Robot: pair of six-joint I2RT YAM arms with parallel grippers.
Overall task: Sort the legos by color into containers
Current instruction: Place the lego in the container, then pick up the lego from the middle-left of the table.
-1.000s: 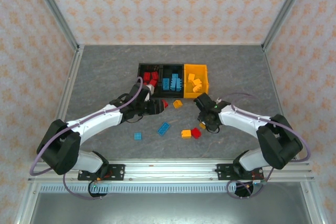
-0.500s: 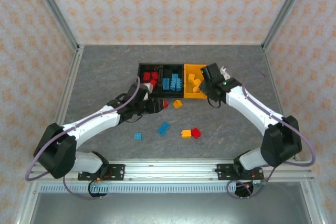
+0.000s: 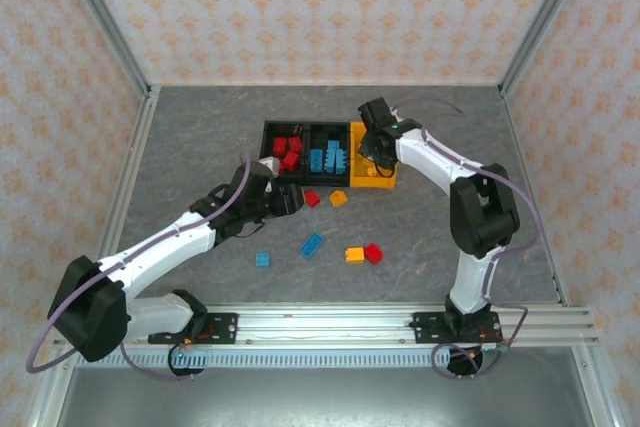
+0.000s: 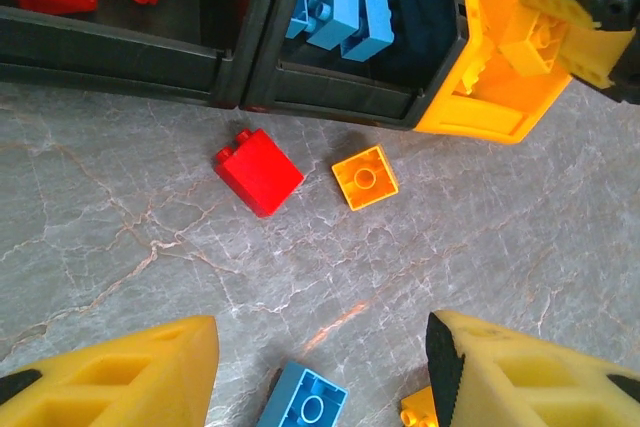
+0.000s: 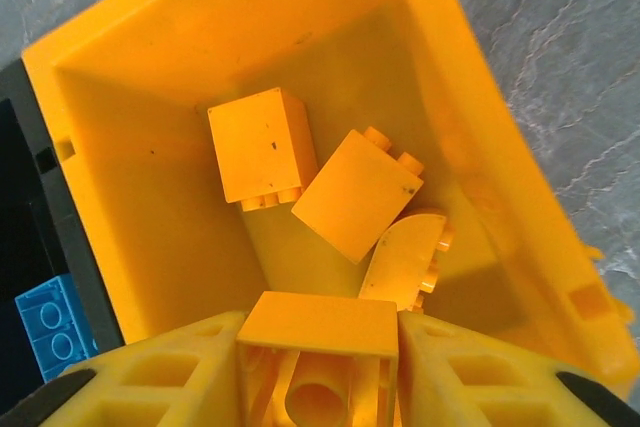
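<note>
Hovering over the loose legos [image 3: 312, 245] nearest the bins, the left gripper [image 4: 320, 347] is gaping empty above a red brick [image 4: 258, 170]. Beyond, the right gripper [image 5: 318, 377] is pinching an orange-yellow brick [image 5: 318, 325] over the orange-yellow bin [image 5: 150, 247] (three lying inside); releasing is coming next, I'd judge. The middle black bin [image 4: 340, 102] is holding blues, the left black bin [image 4: 100, 47] reds.

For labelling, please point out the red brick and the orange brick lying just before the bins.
red brick [image 4: 258, 171]: left wrist view, top face
orange brick [image 4: 364, 176]: left wrist view, centre ring
</note>
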